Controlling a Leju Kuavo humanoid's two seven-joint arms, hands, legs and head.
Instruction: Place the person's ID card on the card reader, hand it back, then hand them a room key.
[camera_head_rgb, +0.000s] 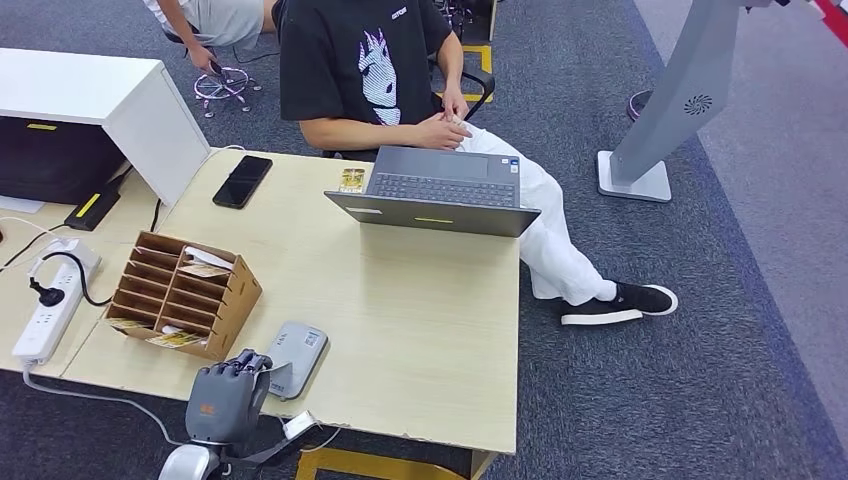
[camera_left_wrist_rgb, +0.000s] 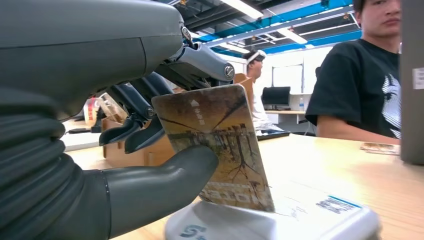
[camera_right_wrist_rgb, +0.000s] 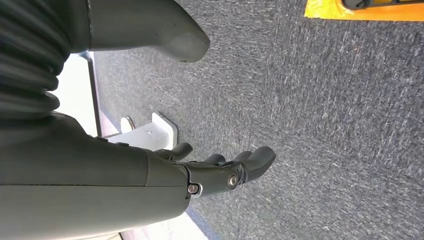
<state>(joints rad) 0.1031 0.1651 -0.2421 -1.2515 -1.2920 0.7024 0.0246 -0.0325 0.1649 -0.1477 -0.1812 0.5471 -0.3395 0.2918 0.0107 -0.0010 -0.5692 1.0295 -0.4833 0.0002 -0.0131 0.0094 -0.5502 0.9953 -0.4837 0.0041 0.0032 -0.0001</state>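
Note:
My left hand (camera_head_rgb: 228, 392) sits at the table's near edge and pinches a picture-printed ID card (camera_left_wrist_rgb: 216, 145) between thumb and fingers. The card stands on edge with its lower edge on the grey card reader (camera_head_rgb: 297, 357), whose white-grey top (camera_left_wrist_rgb: 280, 220) shows in the left wrist view. Another card (camera_head_rgb: 351, 180) lies flat on the table beside the laptop. The person in a black T-shirt (camera_head_rgb: 365, 70) sits across the table with hands together. My right hand (camera_right_wrist_rgb: 220, 170) hangs over the carpet with its fingers apart and nothing in it.
A cardboard slot organiser (camera_head_rgb: 182, 294) with cards stands just left of the reader. An open laptop (camera_head_rgb: 437, 191) and a black phone (camera_head_rgb: 242, 181) lie at the far side. A power strip (camera_head_rgb: 48, 306) lies at the left. A grey stand (camera_head_rgb: 660, 120) rises on the carpet.

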